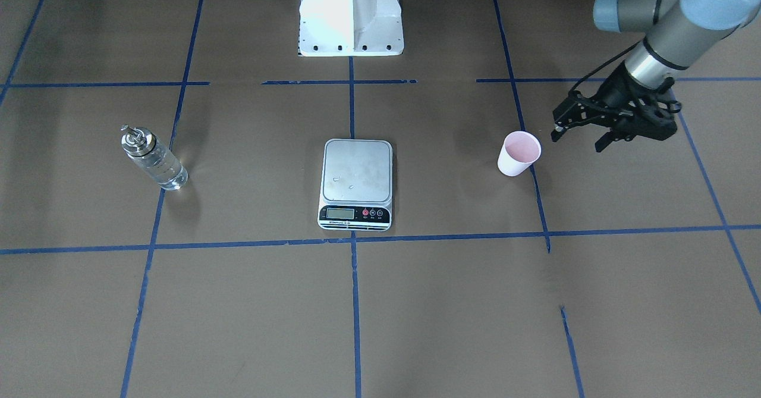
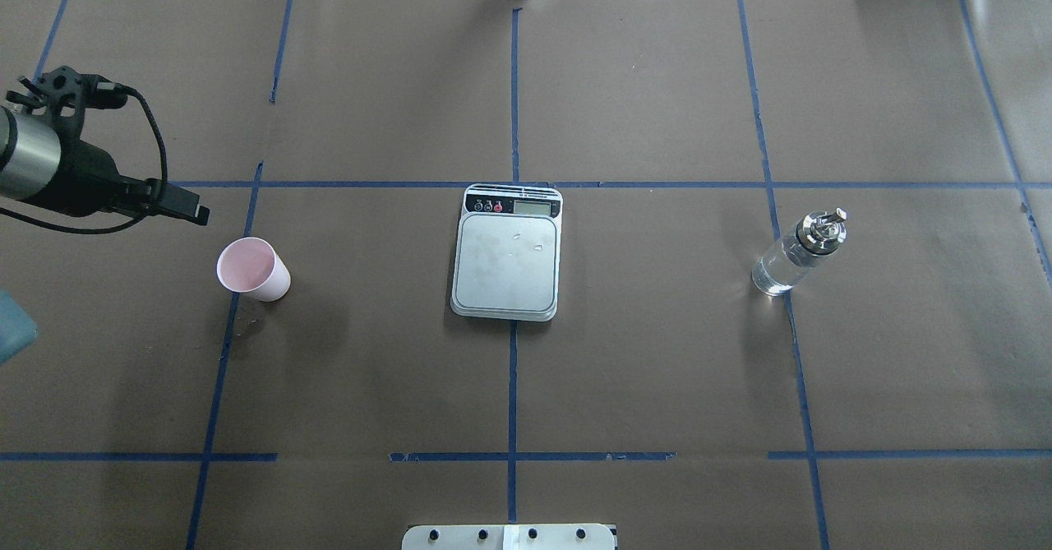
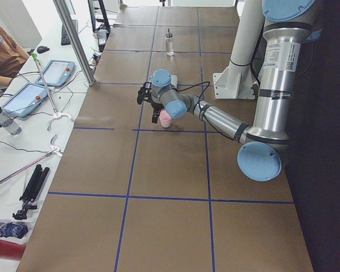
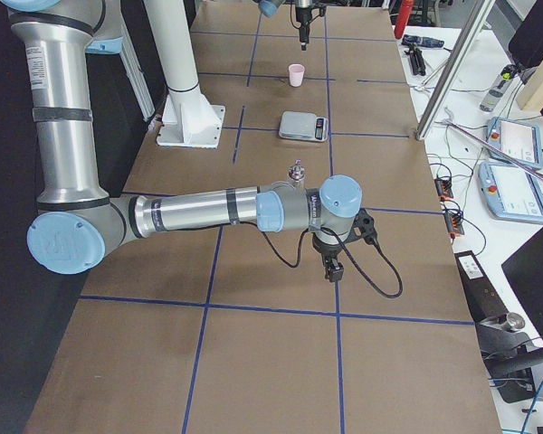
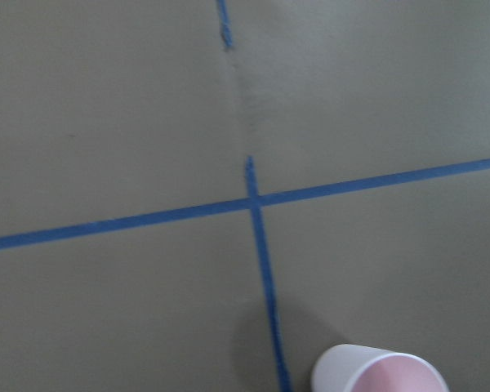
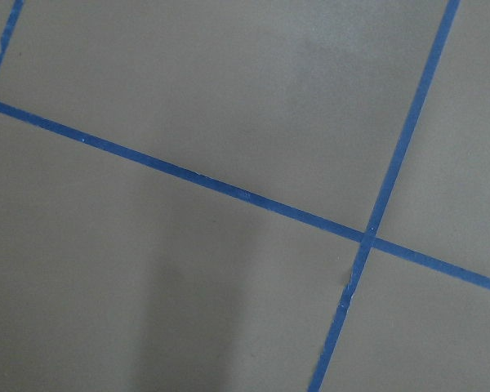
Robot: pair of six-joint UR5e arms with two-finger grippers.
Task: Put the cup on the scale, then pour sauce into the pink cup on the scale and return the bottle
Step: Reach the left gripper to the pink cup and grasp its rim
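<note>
brown paper covers the table (image 1: 238,303), marked off in squares by blue tape (image 1: 355,279).

front-facing view: the scale (image 1: 356,184) lies at the middle with its platform bare; its display is too small to read. the cup (image 1: 518,153) stands upright on the paper on the robot's left, well apart from the scale. the left gripper (image 1: 578,141) hangs just beside the cup without touching it, jaws spread and holding nothing; its arm is cut off by the top corner. the bottle (image 1: 153,159) stands upright on the robot's right, well apart from the scale; its contents are too clear to make out. the white base (image 1: 351,14) is cropped at the top.

overhead view: cup, scale and bottle sit in a loose row. the left arm is cut by the left edge, and only one dark finger is plain, near the cup.

left side view: the near arm's wrist covers part of the cup, so any gap between them is lost. a person (image 3: 3,54) is cropped at the edge.

right side view: the right gripper (image 4: 330,262) points down at bare paper; i cannot tell how its jaws stand. its wrist hides the bottle except the cap.

left wrist view: paper, tape, and the cup's rim cut off by the lower edge.

right wrist view: only paper and crossing tape.
</note>
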